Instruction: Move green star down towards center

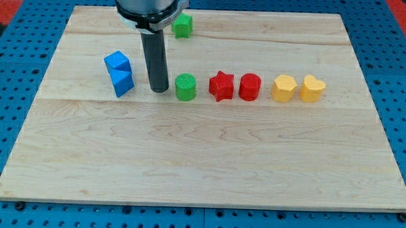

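The wooden worktop [201, 161] carries a row of blocks across its middle. The tool tip [159, 90] rests between the blue block pair [119, 73] on the left and the green cylinder [185, 87]. Further right: red star [221, 85], red cylinder [250, 87], two yellow blocks [298, 88]. The green star [183, 25] lies at the far edge, beside the arm.

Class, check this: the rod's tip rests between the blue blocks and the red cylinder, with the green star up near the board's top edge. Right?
Not quite: the camera view shows my tip between the blue blocks and the green cylinder, not the red one. The green star is near the top edge.
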You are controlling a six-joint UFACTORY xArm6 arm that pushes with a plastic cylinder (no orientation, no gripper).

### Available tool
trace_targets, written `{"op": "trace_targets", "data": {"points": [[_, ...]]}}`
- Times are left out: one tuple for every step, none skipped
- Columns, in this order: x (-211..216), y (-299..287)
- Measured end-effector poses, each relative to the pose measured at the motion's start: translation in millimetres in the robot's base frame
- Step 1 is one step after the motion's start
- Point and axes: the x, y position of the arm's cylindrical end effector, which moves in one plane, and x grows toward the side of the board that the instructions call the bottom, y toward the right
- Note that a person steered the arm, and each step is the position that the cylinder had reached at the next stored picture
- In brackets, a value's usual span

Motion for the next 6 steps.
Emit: {"op": "trace_targets", "data": {"points": [[0, 9], [0, 16], [1, 19], [37, 12], [55, -10], [30, -29]]}}
